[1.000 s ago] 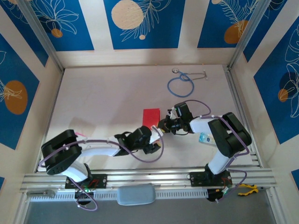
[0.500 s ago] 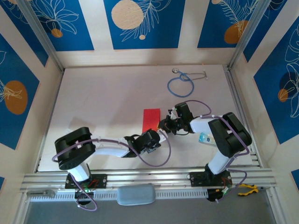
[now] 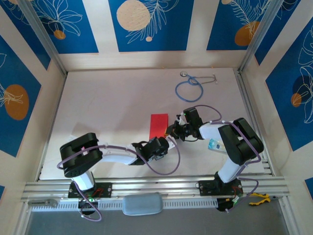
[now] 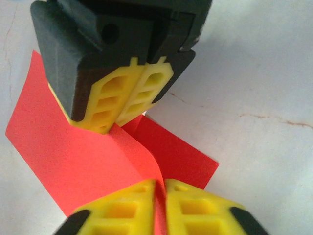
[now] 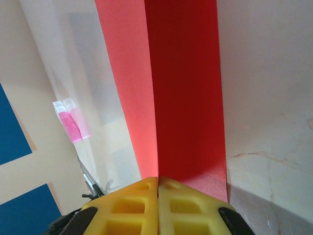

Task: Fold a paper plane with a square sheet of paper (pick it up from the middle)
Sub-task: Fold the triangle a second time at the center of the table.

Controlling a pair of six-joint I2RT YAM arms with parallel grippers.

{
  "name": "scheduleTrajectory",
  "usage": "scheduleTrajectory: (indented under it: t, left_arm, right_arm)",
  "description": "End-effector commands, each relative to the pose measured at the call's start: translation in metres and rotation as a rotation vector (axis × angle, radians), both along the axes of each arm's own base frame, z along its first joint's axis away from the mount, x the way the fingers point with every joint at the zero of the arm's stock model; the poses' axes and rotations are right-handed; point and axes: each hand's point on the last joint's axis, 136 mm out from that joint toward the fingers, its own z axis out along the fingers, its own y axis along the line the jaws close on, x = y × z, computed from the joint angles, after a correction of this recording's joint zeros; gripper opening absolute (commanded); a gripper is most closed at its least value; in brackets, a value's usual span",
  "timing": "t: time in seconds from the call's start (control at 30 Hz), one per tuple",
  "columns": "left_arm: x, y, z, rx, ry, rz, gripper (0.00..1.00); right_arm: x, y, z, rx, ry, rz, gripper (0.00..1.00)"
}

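Note:
The square sheet of paper [image 3: 158, 125] is bright red and lies as a narrow rectangle on the pale table. A raised flap [image 4: 134, 147] curls up from its near edge. My left gripper [image 4: 160, 188] is shut on that flap, and red paper shows between its yellow pads. It sits at the sheet's near right corner [image 3: 165, 141]. My right gripper [image 5: 158, 180] is shut on the paper's right edge [image 5: 186, 88], opposite the left one [image 3: 171, 131]. Its yellow fingers [image 4: 122, 95] pinch a raised edge of the sheet. The paper plane is out of view.
A blue stethoscope [image 3: 190, 88] lies at the back right. A small white and blue packet [image 3: 214, 145] rests beside the right arm. A pink tag [image 5: 71, 125] lies on the table's left side. Metal rails [image 3: 156, 188] run along the near edge.
The left arm swung right to the paper's near corner and its jaws went from open to shut on the raised flap. The right gripper stayed in place, shut.

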Motion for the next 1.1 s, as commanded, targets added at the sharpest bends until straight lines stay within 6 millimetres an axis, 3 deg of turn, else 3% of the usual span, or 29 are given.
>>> scheduleTrajectory:
  t: [0.0, 0.13, 0.27, 0.47, 0.63, 0.8, 1.07]
  left_arm:
    - [-0.002, -0.004, 0.004, 0.001, 0.001, -0.004, 0.07]
    - [-0.003, -0.004, 0.007, -0.019, 0.025, 0.010, 0.00]
    - [-0.001, -0.002, 0.012, -0.053, 0.070, 0.048, 0.00]
    - [0.002, -0.001, 0.026, -0.206, 0.248, 0.090, 0.00]
    - [0.006, 0.000, 0.032, -0.338, 0.407, 0.107, 0.00]
    - [0.008, -0.001, 0.031, -0.421, 0.536, 0.121, 0.00]
    - [0.014, -0.003, 0.031, -0.491, 0.627, 0.155, 0.00]
  right_arm:
    - [-0.005, 0.000, 0.006, 0.021, 0.012, 0.010, 0.07]
    - [-0.005, -0.002, 0.007, 0.015, 0.005, 0.007, 0.10]
    - [-0.006, -0.008, 0.010, -0.008, -0.005, -0.005, 0.15]
    - [-0.006, -0.032, 0.017, -0.075, -0.035, -0.056, 0.27]
    - [-0.010, -0.051, 0.025, -0.099, -0.057, -0.103, 0.29]
    - [-0.019, -0.059, 0.031, -0.092, -0.073, -0.112, 0.27]
    - [-0.039, -0.053, 0.025, -0.089, -0.062, -0.083, 0.11]
